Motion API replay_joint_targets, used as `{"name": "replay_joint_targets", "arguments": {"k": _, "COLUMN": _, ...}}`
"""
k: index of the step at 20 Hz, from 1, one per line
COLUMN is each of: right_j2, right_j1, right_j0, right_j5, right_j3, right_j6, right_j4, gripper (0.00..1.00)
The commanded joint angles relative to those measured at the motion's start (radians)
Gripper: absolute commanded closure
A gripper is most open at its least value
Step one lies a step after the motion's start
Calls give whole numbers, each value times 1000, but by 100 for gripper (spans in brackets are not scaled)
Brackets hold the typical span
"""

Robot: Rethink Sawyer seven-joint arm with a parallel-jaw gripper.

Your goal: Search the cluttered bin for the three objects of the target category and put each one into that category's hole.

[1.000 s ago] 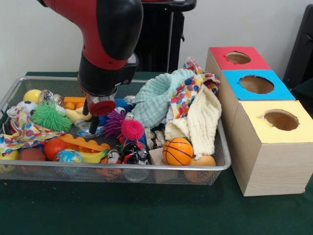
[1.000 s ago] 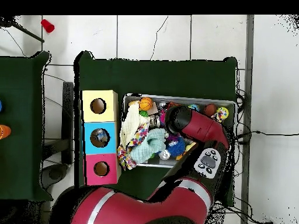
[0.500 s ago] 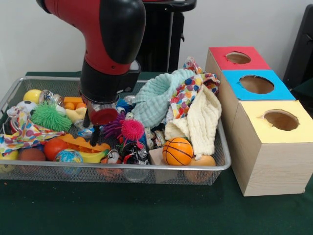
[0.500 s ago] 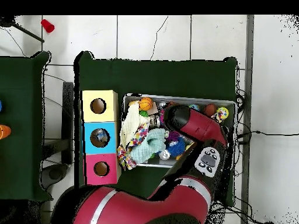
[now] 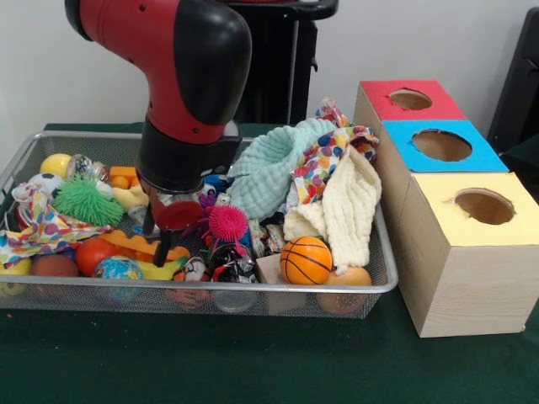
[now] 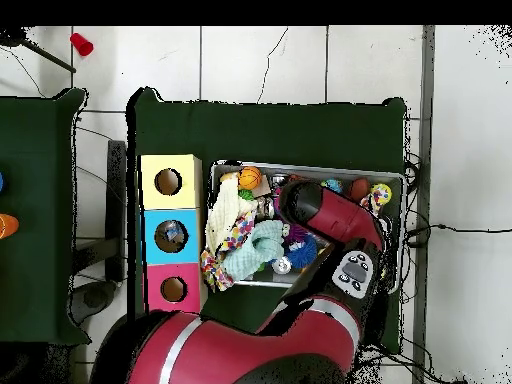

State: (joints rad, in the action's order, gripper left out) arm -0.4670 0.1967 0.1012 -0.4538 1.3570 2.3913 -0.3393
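Red and black arm reaches down into the silver wire-mesh bin (image 5: 278, 290), left of centre in the front view. Gripper (image 5: 159, 241) sits low among the toys, two dark fingers (image 5: 157, 251) hanging apart beside the orange wavy plastic piece (image 5: 143, 246); nothing visibly clamped.

Room to move is scant. Pink spiky rubber ball (image 5: 227, 223) lies just right of the gripper, green spiky ball (image 5: 88, 200) to its left, and a small orange basketball (image 5: 306, 259) rests against the near rim. Mint, cream and polka-dot cloths (image 5: 324, 185) heap over the bin's right end.

Three wooden boxes stand just beside the bin, holes upward: red-topped (image 5: 410, 99), blue-topped (image 5: 442, 145), yellow-topped (image 5: 483, 205). Which objects are the targets: cannot tell.
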Motion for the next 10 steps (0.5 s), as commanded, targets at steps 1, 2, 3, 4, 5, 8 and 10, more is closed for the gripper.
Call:
{"name": "replay_joint_targets", "arguments": {"k": 1, "right_j2": 119, "right_j1": -70, "right_j0": 7, "right_j5": -60, "right_j3": 20, "right_j6": 159, "right_j4": -36, "gripper": 0}}
{"name": "replay_joint_targets", "arguments": {"k": 2, "right_j2": 123, "right_j1": -66, "right_j0": 8, "right_j5": -62, "right_j3": 24, "right_j6": 156, "right_j4": -37, "gripper": 0}}
{"name": "replay_joint_targets", "arguments": {"k": 3, "right_j2": 126, "right_j1": -59, "right_j0": 6, "right_j5": -60, "right_j3": 34, "right_j6": 155, "right_j4": -37, "gripper": 0}}
{"name": "replay_joint_targets", "arguments": {"k": 4, "right_j2": 127, "right_j1": -50, "right_j0": 3, "right_j5": -62, "right_j3": 42, "right_j6": 153, "right_j4": -36, "gripper": 0}}
{"name": "replay_joint_targets", "arguments": {"k": 5, "right_j2": 127, "right_j1": -41, "right_j0": 1, "right_j5": -64, "right_j3": 49, "right_j6": 151, "right_j4": -36, "gripper": 0}}
{"name": "replay_joint_targets", "arguments": {"k": 8, "right_j2": 118, "right_j1": -10, "right_j0": -10, "right_j5": -94, "right_j3": 68, "right_j6": 151, "right_j4": -34, "gripper": 0}}
{"name": "replay_joint_targets", "arguments": {"k": 10, "right_j2": 108, "right_j1": 9, "right_j0": -20, "right_j5": -123, "right_j3": 76, "right_j6": 152, "right_j4": -31, "gripper": 0}}
